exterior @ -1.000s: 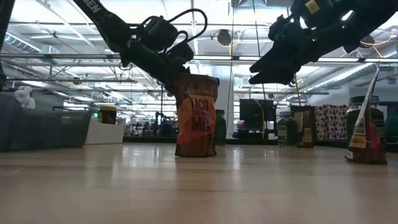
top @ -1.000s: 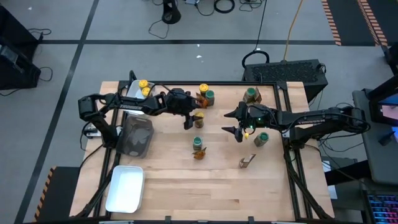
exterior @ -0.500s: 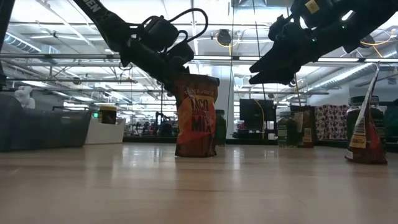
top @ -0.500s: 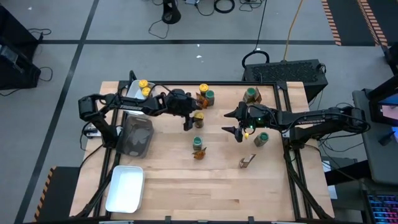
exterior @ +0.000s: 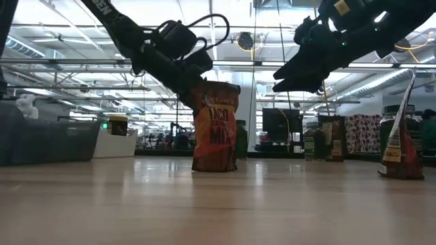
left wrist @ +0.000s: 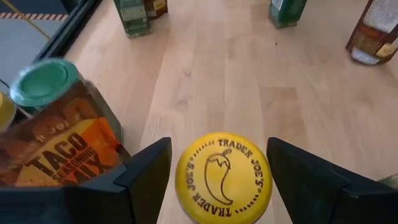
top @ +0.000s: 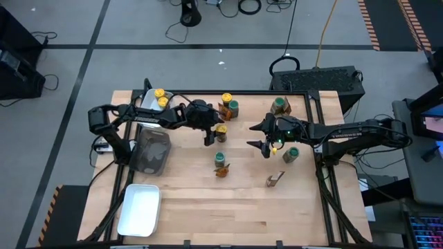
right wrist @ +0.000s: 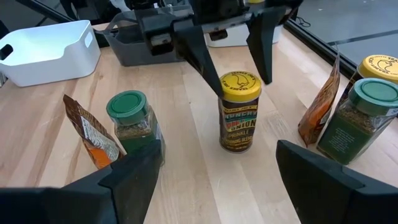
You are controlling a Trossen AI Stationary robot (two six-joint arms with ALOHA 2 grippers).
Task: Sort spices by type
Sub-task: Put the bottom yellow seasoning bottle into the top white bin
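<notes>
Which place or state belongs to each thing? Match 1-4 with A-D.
1. left gripper
2. right gripper
3. dark grey tray
4. pair of yellow-lidded jars

A. in the white tray at the table's far left corner
B. raised above the table, fingers open, holding nothing
C. fingers open on either side of a single yellow-lidded jar
D. on the table's left side, next to the left arm

Pairs: 1-C, 2-B, 3-D, 4-A

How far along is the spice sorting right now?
Done: two yellow-lid jars sit in the far white tray. In hand: the left pincer is open around another yellow-lid jar, not gripping. Left: green-lid jars and packets remain scattered; the right pincer hovers open.
</notes>
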